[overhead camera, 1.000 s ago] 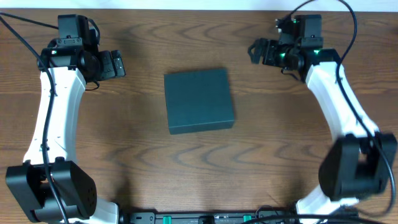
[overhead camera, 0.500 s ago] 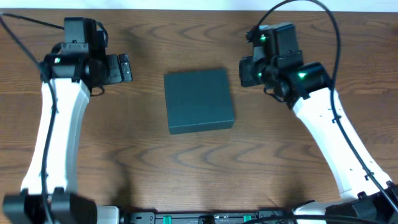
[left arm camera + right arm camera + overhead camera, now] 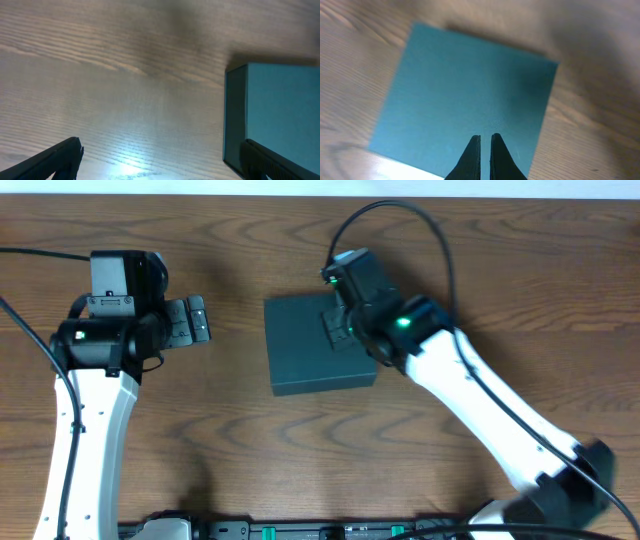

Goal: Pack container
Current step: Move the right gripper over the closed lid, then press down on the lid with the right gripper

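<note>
The container [image 3: 305,350] is a dark teal square box lying flat in the middle of the wooden table with its lid down. My right gripper [image 3: 336,326] hangs over the box's back right part, shut, with nothing between its fingers. From the right wrist, the two dark fingertips [image 3: 485,136] point down at the container [image 3: 470,90], which fills about a third of that view. My left gripper [image 3: 198,320] stands open to the left of the box, apart from it. In the left wrist view the container [image 3: 285,100] shows at the right, and the left gripper [image 3: 162,160] spans bare table.
The wooden table [image 3: 200,430] runs out on all sides of the box. A dark rail [image 3: 300,530] with green parts lies along the front edge. The right arm's white link [image 3: 480,400] crosses the table's right half. Black cables loop above both arms.
The right arm has swung from the back right corner leftward to over the container, and its jaws have gone from open to shut. The left arm shifted only slightly and stayed open.
</note>
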`<state>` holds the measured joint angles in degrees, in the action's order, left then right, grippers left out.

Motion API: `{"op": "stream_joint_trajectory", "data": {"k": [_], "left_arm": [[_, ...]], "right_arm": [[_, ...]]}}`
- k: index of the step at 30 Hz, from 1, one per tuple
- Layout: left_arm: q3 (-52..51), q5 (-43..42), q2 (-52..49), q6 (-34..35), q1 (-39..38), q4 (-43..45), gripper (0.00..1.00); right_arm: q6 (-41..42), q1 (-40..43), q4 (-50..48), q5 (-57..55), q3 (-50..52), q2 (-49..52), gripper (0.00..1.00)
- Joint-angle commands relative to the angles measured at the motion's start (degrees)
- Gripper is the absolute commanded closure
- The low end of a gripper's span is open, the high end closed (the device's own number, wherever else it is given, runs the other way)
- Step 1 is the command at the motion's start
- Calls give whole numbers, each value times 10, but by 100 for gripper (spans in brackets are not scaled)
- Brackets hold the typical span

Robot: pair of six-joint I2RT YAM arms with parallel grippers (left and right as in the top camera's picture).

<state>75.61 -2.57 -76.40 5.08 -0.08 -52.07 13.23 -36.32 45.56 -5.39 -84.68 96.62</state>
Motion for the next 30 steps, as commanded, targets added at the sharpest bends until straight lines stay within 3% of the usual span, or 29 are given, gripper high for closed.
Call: {"op": "stream_joint_trajectory", "data": {"k": [1,24,26,30], "left_arm": [[-5,7,0,-1,-1,5,1],[-5,7,0,-1,-1,14,1],[-5,7,0,-1,-1,14,1],[-5,7,0,-2,-1,14,1]], "right_arm": [[14,-5,-1,-11,-7,52,99],[15,-5,-2,10,-5,177,99],[15,-3,-9,9,-6,176,96],[13,17,-33,7,-18,164,80]]}}
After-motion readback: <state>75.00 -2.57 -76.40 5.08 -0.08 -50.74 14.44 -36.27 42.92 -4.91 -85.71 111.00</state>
